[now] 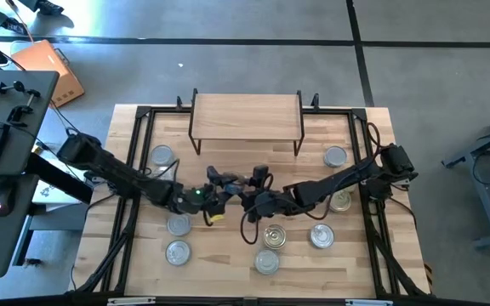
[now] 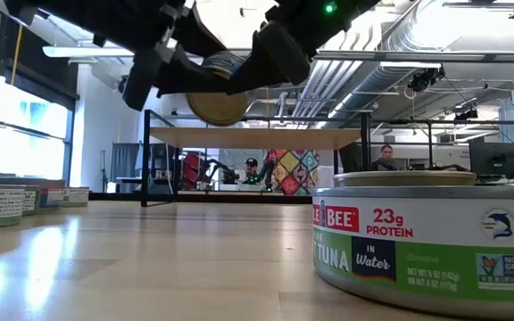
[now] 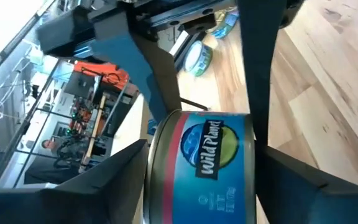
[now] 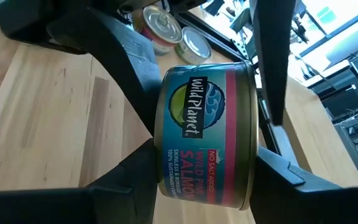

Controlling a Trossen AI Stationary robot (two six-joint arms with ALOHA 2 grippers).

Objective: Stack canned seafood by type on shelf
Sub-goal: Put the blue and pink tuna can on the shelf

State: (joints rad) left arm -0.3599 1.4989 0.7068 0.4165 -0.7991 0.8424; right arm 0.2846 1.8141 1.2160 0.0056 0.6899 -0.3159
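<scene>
One tin of the canned seafood, a blue and red Wild Planet salmon can, hangs above the table's middle between both grippers. My right gripper is shut on it, reaching in from the table's right. My left gripper comes from the table's left, open, one finger beside each flat end of the same can. In the low view its gold end shows in front of the shelf. The shelf stands at the table's far middle with nothing on top. My right gripper pinches the can across its two flat ends between its two fingers. It reaches in from the table's right, slanting slightly down. The can hangs on edge, label outward, clear of the table. My left gripper's fingers flank the same ends; whether they touch, I cannot tell.
Several tins lie loose on the table: two near the shelf's legs, two at the near left, several at the near right. A tuna tin stands close to the low camera. Black rails frame the table.
</scene>
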